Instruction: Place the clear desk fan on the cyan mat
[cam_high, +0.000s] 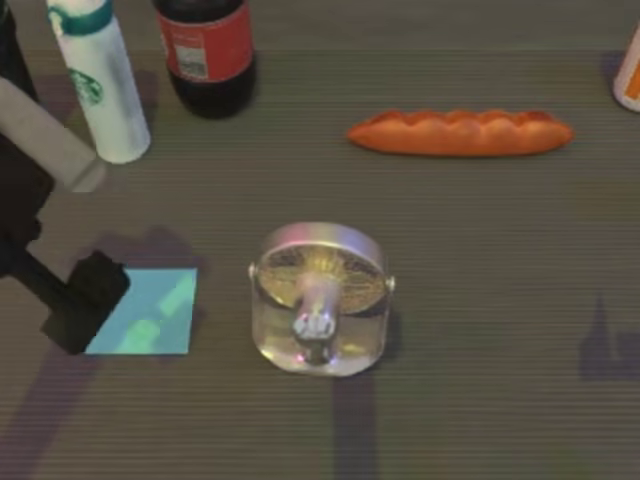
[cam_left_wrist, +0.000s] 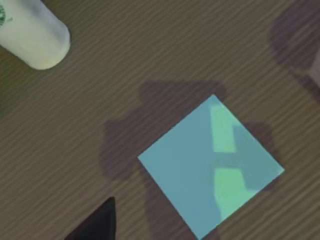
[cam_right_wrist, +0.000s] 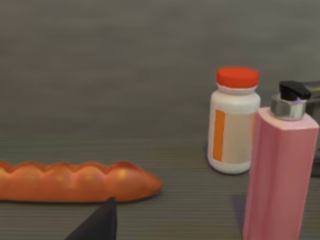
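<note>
Clear desk fan (cam_high: 320, 298) stands mid-table, untouched, just right of the cyan mat (cam_high: 150, 312), small gap between them. We judge it light, rigid, slick plastic with a round housing that could slip or crack under a hard squeeze; best hold looks like the silvery rim or across the base, not the grille. Our left claw (cam_high: 88, 300) hovers over the mat's left edge; we can't tell whether it's released or clenched. Right arm is out of the top view, its claw state unknown too. Baguette (cam_high: 460, 132), cola bottle (cam_high: 205, 52) and white tumbler (cam_high: 100, 75) sit well behind.
</note>
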